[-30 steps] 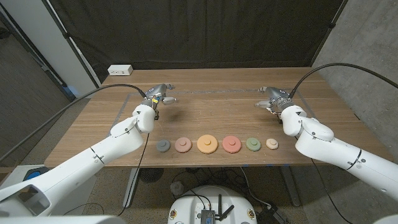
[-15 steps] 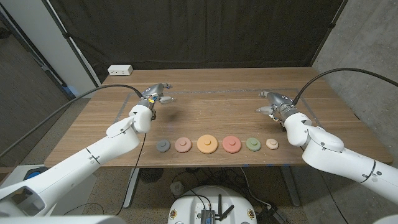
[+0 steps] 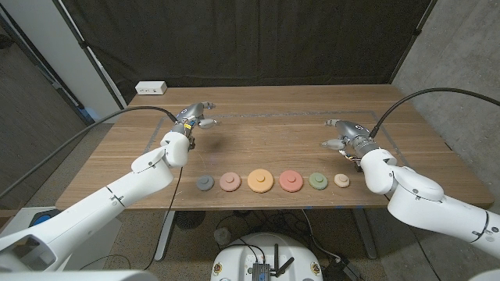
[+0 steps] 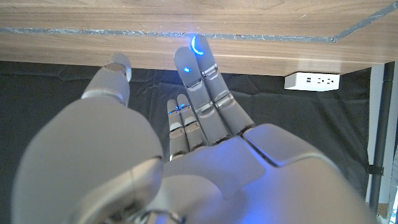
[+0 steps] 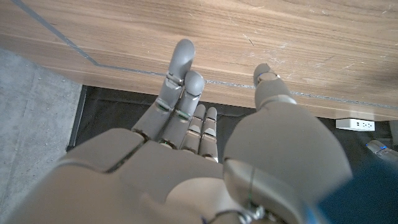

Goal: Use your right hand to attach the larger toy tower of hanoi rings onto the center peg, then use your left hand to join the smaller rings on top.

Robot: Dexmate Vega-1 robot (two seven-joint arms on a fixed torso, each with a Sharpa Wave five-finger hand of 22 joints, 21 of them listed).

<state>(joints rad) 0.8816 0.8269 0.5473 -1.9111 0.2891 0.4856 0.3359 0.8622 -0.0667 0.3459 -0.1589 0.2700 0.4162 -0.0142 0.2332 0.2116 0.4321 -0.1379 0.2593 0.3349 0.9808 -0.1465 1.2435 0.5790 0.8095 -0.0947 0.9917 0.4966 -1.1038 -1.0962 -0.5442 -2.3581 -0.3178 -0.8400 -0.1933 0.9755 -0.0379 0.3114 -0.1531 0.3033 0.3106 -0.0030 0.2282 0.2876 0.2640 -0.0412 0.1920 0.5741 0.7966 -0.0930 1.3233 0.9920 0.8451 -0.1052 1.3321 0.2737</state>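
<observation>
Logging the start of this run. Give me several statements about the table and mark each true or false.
1. Six rings lie in a row near the table's front edge. True: from the grey ring to the cream ring.
2. The right hand holds a ring. False: it holds nothing, fingers apart, well behind the row.
3. The two biggest rings sit in the middle of the row. True: the orange ring and the red ring.
4. The green ring is stacked on the red ring. False: it lies on the table beside it, apart.
5. The left hand touches the grey ring. False: it is farther back on the table, away from the row.
</observation>
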